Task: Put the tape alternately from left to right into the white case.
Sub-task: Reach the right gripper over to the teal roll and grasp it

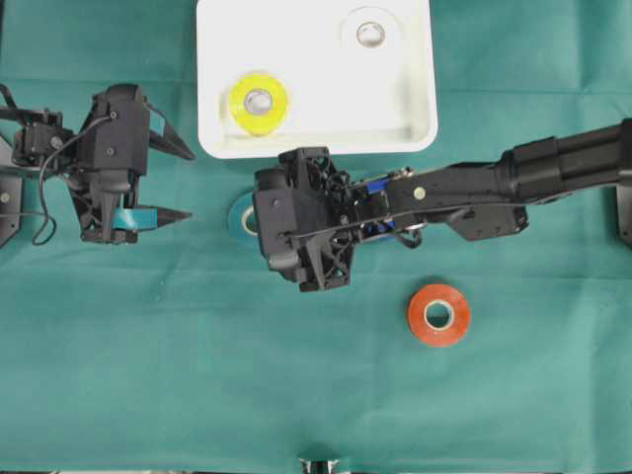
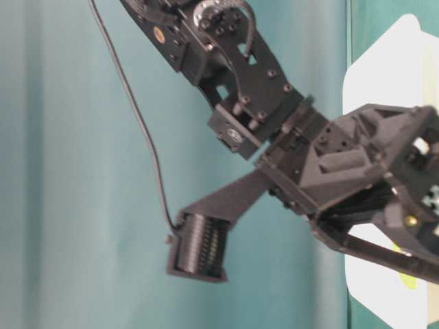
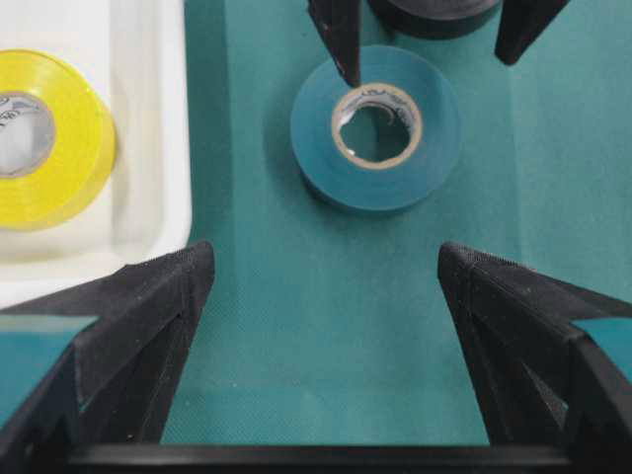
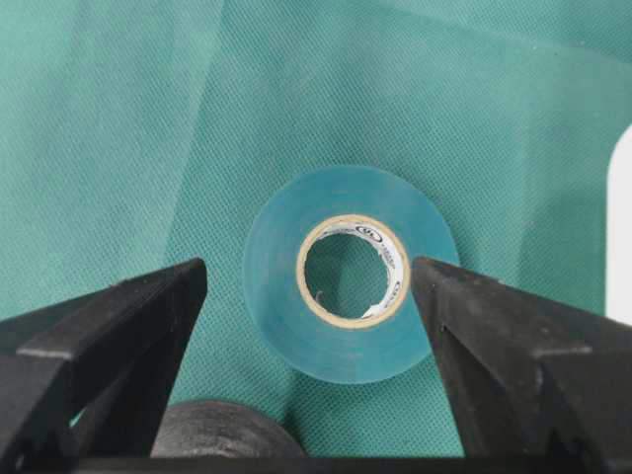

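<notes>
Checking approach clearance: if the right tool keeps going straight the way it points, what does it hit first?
Most likely the teal tape roll, which lies flat on the green cloth. The right tool is open, one finger either side of it. A black roll sits nearer the wrist. Depth unclear.

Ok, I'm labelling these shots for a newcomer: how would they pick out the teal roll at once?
Start at the white case at the top of the green cloth. Just below its lower edge, half hidden under the right gripper, lies the teal roll. It alone is teal; the yellow roll sits inside the case and the orange-red roll lies far right.
</notes>
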You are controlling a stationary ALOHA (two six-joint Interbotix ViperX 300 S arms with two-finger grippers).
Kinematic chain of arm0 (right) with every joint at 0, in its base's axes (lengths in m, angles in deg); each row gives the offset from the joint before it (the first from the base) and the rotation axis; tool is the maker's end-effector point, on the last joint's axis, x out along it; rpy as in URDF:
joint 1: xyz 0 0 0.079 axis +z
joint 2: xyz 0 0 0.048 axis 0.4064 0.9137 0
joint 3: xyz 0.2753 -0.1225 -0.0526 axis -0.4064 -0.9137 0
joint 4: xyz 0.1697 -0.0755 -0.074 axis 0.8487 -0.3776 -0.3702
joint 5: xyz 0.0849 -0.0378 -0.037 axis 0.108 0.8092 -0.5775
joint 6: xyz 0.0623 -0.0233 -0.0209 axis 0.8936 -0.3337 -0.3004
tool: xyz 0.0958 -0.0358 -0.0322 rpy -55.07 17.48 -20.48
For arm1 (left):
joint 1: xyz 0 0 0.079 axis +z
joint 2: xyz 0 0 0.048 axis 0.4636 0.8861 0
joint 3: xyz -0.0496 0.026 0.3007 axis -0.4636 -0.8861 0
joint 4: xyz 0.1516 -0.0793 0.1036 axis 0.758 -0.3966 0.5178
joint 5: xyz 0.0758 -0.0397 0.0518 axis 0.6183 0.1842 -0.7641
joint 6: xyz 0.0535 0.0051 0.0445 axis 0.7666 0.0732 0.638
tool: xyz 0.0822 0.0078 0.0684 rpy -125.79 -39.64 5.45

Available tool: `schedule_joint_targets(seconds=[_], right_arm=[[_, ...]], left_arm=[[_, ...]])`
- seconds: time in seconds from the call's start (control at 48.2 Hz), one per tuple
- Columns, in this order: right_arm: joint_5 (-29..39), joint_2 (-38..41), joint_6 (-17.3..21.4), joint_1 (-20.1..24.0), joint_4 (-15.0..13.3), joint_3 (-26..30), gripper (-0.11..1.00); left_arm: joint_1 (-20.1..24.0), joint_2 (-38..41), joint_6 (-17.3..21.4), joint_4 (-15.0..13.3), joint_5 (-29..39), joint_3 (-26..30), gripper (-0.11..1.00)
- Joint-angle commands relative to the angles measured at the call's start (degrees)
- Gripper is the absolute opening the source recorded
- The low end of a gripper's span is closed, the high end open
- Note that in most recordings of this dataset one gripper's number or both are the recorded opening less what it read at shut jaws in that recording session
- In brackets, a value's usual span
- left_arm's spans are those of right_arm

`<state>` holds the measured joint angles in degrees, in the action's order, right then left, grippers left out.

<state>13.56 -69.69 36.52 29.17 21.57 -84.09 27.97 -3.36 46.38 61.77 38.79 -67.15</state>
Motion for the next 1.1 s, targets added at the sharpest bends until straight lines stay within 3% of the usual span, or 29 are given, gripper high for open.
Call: schedule_joint_targets(seconds=[0.0,0.394,0.913,1.016,1.079], right_arm=[[0.44,-0.35,0.09,0.26,0.09,1.85,0.85],[2.81,4.48,0.18,0.70,0.18,5.19,0.85],[3.25,5.19,1.93,0.62,0.00,5.27,0.84],[3.34,5.19,1.93,0.62,0.00,5.27,0.80],[3.08,5.19,1.93,0.62,0.00,5.27,0.70]], left_arm=[[-0.18,-0.35,0.00,-0.09,-0.53,0.62,0.98],[-0.18,-0.35,0.00,0.00,-0.53,0.62,0.98],[-0.18,-0.35,-0.09,-0.09,-0.53,0.70,0.98],[-0.18,-0.35,-0.09,-0.09,-0.53,0.79,0.98],[-0.18,-0.35,-0.09,-0.09,-0.53,0.70,0.98]])
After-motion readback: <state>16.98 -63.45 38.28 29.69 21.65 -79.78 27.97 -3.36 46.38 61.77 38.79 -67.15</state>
